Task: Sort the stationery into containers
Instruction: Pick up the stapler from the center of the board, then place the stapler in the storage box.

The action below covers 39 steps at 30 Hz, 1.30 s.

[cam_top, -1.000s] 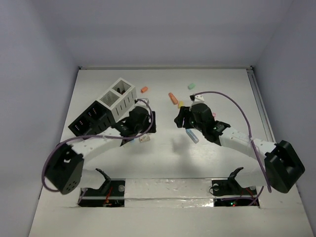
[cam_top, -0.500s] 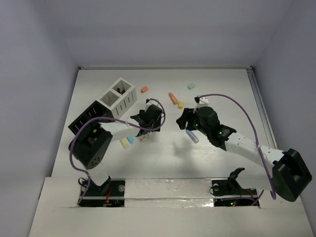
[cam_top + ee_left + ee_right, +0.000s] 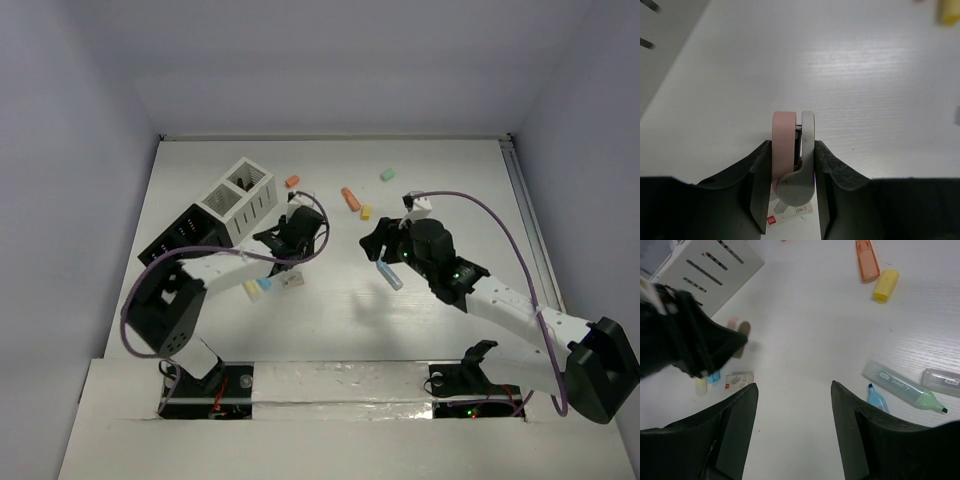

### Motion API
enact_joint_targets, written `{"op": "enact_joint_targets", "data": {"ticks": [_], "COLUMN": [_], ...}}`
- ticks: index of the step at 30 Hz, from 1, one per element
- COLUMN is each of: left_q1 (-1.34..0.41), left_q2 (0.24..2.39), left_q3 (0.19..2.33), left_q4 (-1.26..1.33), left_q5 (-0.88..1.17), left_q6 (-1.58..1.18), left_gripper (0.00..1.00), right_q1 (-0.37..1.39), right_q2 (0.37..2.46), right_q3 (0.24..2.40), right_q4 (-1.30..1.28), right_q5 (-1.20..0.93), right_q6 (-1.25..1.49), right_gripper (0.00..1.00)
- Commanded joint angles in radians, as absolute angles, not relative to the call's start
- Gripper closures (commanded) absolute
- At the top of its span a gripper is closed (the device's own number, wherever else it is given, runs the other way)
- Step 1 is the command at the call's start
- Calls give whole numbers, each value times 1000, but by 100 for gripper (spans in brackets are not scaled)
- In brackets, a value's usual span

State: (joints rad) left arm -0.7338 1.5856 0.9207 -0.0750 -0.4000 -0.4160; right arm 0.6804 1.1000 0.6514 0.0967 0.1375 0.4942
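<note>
My left gripper (image 3: 792,147) is shut on a pink and grey stationery piece (image 3: 782,142), which stands on edge between the jaws. From above, the left gripper (image 3: 293,236) sits just right of the white container (image 3: 240,192) and the black container (image 3: 183,236). A white labelled piece (image 3: 292,281) lies under it. My right gripper (image 3: 793,386) is open over bare table with nothing between its fingers, and it (image 3: 384,247) hovers near a blue stick (image 3: 390,276). An orange marker (image 3: 866,260), a yellow stub (image 3: 886,286) and a green highlighter (image 3: 902,385) lie in the right wrist view.
Small yellow (image 3: 252,289) and blue (image 3: 265,283) pieces lie below the left gripper. An orange piece (image 3: 292,181) and a green piece (image 3: 387,174) lie toward the back wall. A metal rail (image 3: 525,205) runs along the table's right edge.
The left gripper has moved slightly right and closed on the pink and grey piece. The right arm has stretched a little to the right, jaws still open.
</note>
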Motion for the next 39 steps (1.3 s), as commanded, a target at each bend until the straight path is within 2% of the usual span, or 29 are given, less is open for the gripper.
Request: {"op": "enact_joint_targets", "data": {"ticks": [1, 5, 11, 20, 27, 34, 39], "left_q1": [-697, -566, -283, -114, -74, -74, -74], "left_q2": [1393, 1219, 1094, 1163, 1212, 1233, 1203], "left_q3": [1011, 1008, 965, 979, 968, 950, 924], "left_q4": [-98, -155, -213, -242, -261, -262, -278], "left_q5": [-480, -518, -491, -440, -472, -472, -497], "left_q6": [-408, -407, -433, -396, -353, -350, -357], "left_gripper": [98, 96, 96, 91, 88, 79, 60], "right_q1": [675, 675, 675, 675, 675, 675, 675], "right_q2": [1091, 1092, 1092, 1091, 1083, 1083, 1080], "right_q3": [638, 634, 626, 621, 620, 618, 617], "right_q4": [158, 170, 184, 189, 189, 192, 192], "right_q5": [117, 71, 12, -46, -52, -58, -54], "right_q6": [489, 492, 494, 499, 500, 502, 502], "right_gripper": [34, 34, 34, 33, 33, 33, 33]}}
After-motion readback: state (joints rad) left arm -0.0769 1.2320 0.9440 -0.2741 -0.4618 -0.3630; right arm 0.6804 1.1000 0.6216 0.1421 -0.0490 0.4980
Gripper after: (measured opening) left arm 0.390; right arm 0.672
